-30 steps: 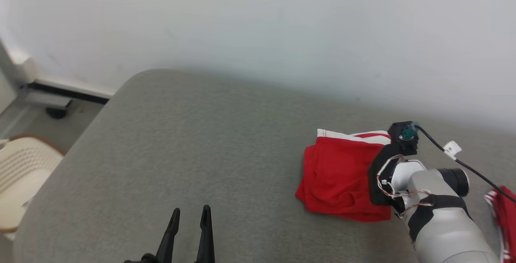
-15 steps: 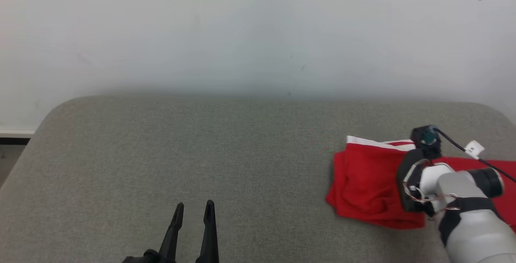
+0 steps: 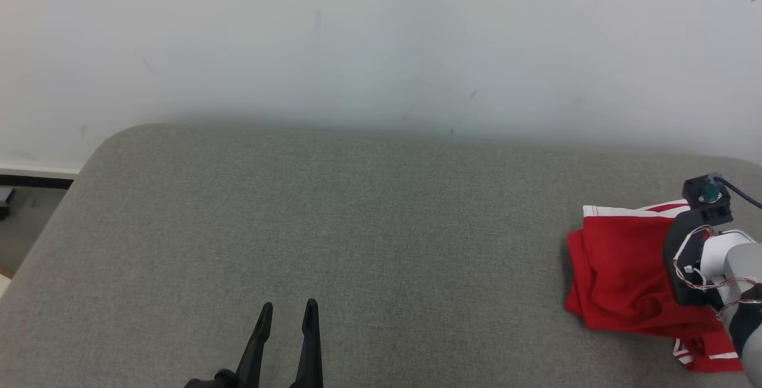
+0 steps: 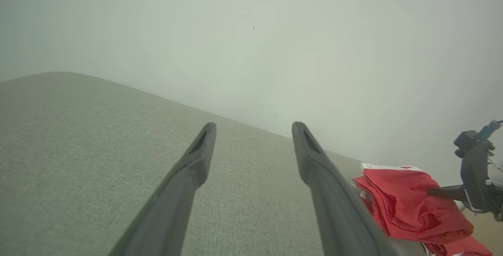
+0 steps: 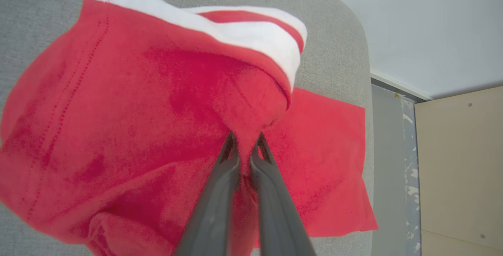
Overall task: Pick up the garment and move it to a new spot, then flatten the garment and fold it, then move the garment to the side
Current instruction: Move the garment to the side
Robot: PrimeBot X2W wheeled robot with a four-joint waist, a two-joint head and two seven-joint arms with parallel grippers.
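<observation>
One fold of red garment (image 3: pixel 619 269) pinched in right gripper (image 5: pixel 244 146), right end cut off; left gripper (image 3: pixel 287 312) spread.

We see the garment (image 5: pixel 129 122) as soft red cloth with a faintly fuzzy nap, a white band and stitched seams. The fingers of the right gripper (image 5: pixel 244 140) look like matt dark plastic. Under the claw, the cushion (image 3: pixel 357 227) is coarse grey woven fabric; beyond it, the wall (image 3: pixel 357 37) is smooth and matt.
</observation>
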